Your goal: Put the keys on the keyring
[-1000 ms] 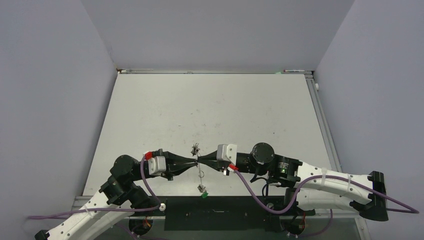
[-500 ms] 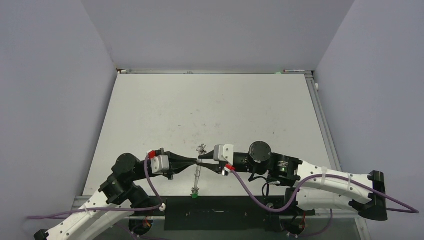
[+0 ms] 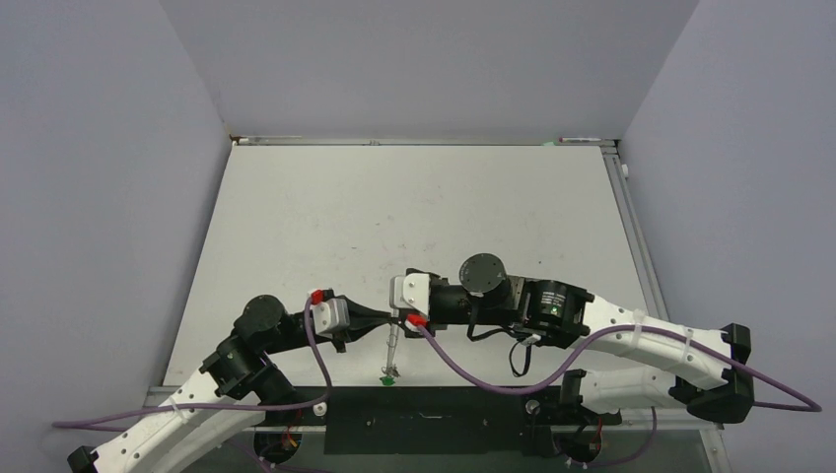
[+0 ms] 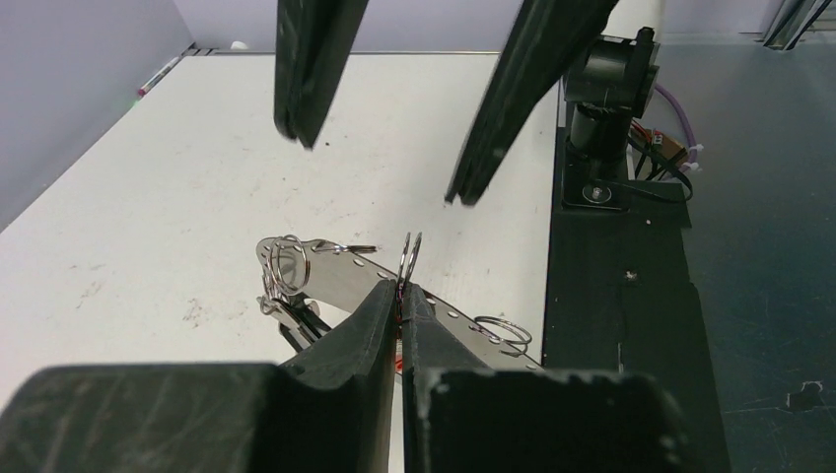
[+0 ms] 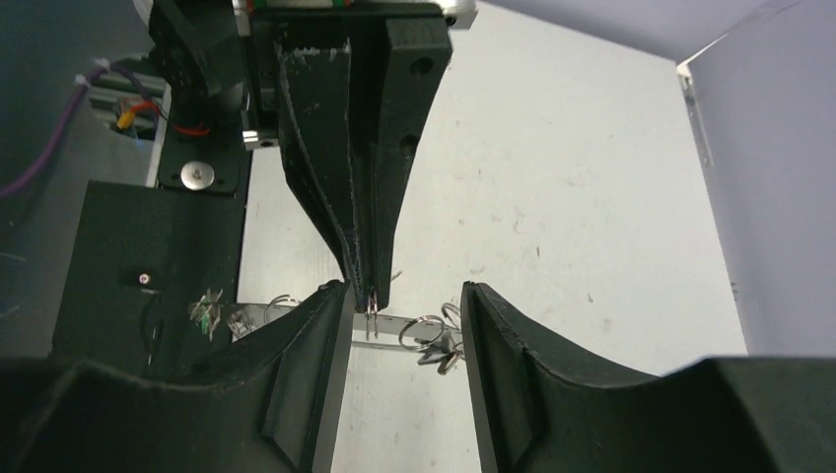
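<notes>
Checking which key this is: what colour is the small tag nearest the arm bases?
The tag is green; top external view shows it best.

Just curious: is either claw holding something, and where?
Left gripper pinches the keyring by one small wire ring; right gripper holds nothing.

Two arms (image 3: 264,333) (image 3: 592,330), one keyring (image 4: 340,276)

Top camera sits high behind the arm bases, looking down over the whole table (image 3: 414,217). From up there the keyring (image 3: 392,340) is a far-off speck. Left wrist camera rides right behind the left gripper (image 4: 402,296), almost on the keyring, staring across it at the right gripper (image 4: 383,168). Right wrist camera is just as close behind its own fingers (image 5: 296,394) and stares back across the keyring the opposite way. All three views share the keyring.
</notes>
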Controlling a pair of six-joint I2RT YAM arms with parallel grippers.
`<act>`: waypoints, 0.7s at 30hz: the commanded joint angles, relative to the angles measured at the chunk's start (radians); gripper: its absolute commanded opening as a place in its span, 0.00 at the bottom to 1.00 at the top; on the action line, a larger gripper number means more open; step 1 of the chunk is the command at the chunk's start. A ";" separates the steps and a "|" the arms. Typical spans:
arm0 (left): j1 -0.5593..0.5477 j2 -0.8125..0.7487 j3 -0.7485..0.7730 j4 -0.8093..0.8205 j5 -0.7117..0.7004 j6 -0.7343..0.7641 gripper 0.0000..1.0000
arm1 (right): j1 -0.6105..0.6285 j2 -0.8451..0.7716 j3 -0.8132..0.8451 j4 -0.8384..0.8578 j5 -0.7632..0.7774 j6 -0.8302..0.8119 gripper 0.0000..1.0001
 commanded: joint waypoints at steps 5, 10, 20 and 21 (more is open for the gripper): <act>0.002 0.007 0.062 0.041 -0.008 0.007 0.00 | -0.007 0.085 0.099 -0.169 0.001 -0.066 0.42; 0.002 0.008 0.060 0.043 -0.005 0.004 0.00 | -0.007 0.098 0.097 -0.157 0.003 -0.073 0.36; 0.001 0.012 0.059 0.046 -0.002 0.000 0.00 | -0.007 0.108 0.078 -0.114 -0.012 -0.070 0.28; 0.001 0.012 0.059 0.046 -0.002 0.000 0.00 | -0.007 0.109 0.077 -0.110 -0.014 -0.069 0.27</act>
